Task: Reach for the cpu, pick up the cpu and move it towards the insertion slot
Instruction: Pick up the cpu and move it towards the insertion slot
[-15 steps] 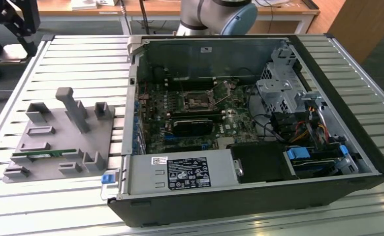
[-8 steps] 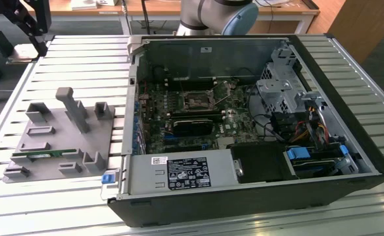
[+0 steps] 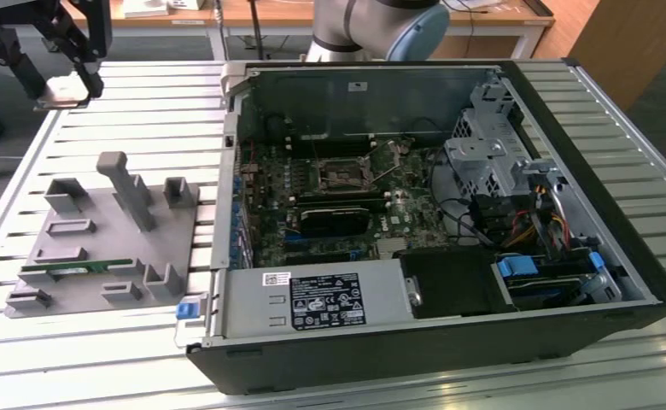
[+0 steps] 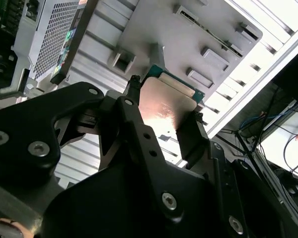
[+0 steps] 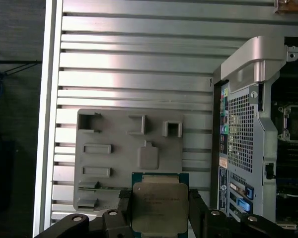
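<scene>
Silvery metal catches the light: the cpu (image 5: pixel 160 207) sits clamped in the gripper (image 5: pixel 159 218), black fingers (image 4: pixel 191 131) pressing on two opposite edges, its green rim poking out past the tips. In both wrist views the chip is lifted clear, with the grey fixture plate (image 5: pixel 114 163) and the slatted aluminium table (image 5: pixel 139 59) well beneath it. And in the exterior view, up at the far left corner, there's the gripper (image 3: pixel 69 85) over the table (image 3: pixel 117 115), the pale cpu (image 3: pixel 66 87) showing between its fingers, high above the fixture plate (image 3: pixel 94 256). A thin green memory stick (image 3: pixel 77 268) lies along the plate's near left side. Over on the right, the open computer case (image 3: pixel 424 213) rests flat on the table, green circuit board exposed, and the insertion slot (image 3: pixel 341 172) is that dark square framed in metal near the board's far middle. Chip and slot are well apart.
</scene>
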